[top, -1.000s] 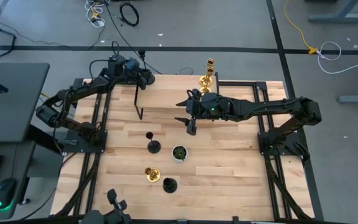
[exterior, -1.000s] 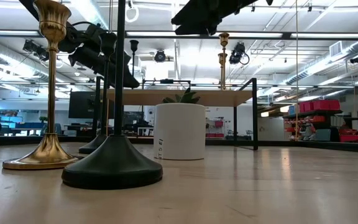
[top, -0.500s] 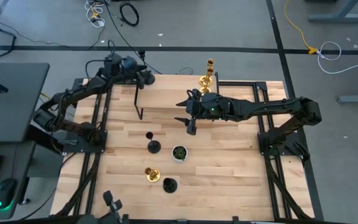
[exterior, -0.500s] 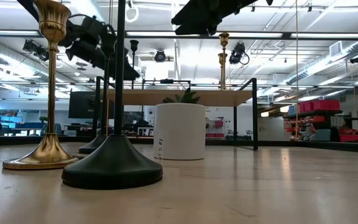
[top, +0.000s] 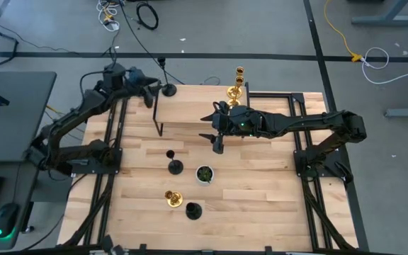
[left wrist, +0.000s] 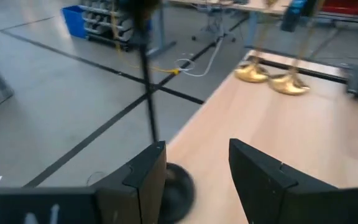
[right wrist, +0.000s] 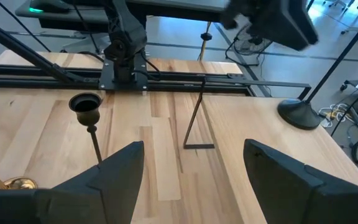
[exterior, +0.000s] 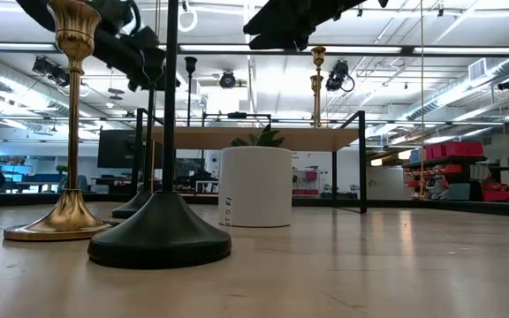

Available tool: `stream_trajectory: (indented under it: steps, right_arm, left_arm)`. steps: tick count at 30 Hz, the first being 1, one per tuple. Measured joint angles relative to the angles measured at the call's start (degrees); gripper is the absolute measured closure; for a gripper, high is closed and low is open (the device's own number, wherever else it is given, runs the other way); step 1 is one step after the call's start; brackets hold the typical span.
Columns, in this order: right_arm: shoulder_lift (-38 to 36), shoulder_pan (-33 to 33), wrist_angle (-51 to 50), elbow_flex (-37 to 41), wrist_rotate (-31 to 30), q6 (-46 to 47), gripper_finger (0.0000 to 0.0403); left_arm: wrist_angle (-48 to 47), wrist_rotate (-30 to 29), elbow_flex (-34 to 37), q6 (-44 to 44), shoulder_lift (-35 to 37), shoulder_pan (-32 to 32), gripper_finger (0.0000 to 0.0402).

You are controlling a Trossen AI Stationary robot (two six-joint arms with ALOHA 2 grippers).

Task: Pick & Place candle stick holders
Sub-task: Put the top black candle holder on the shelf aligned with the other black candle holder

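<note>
Pulled back off the shelf corner: left gripper [top: 149, 93], jaws spread, clear of black candle stick holder [top: 168, 88]. Unmoved over mid-table: right gripper [top: 215, 128], jaws wide, empty.

Hardly any lettering can be made out from here. The white pot [exterior: 255, 186] carries a few tiny dark marks low on its side, at about seven o'clock on its face, perhaps a small label, but too small to read. Nothing readable stands on the table [top: 261, 184] or on the shelves far back in the room.
</note>
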State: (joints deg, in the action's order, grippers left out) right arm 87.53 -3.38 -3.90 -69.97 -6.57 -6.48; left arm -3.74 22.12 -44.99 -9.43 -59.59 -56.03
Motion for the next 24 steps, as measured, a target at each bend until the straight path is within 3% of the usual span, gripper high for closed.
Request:
stream_trajectory:
  steps: [9, 15, 19, 24]
  right_arm:
    - [0.0, 0.0, 0.3, 0.0, 0.1, 0.7, 0.0129]
    - [0.0, 0.0, 0.5, 0.0, 0.0, 1.0, 0.0129]
    - [0.0, 0.0, 0.5, 0.0, 0.0, 1.1, 0.0129]
    - [0.0, 0.0, 0.5, 0.0, 0.0, 1.0, 0.0129]
  left_arm:
    - [-11.6, 17.1, 0.0, -4.5, 8.4, 0.0, 0.0223]
    - [-12.4, 29.3, 0.0, -1.5, 12.0, 1.9, 0.0223]
    - [-13.7, 31.2, 0.0, -1.8, 13.7, 7.6, 0.0223]
    - [-17.3, 28.6, 0.0, -3.6, 14.8, 16.9, 0.0223]
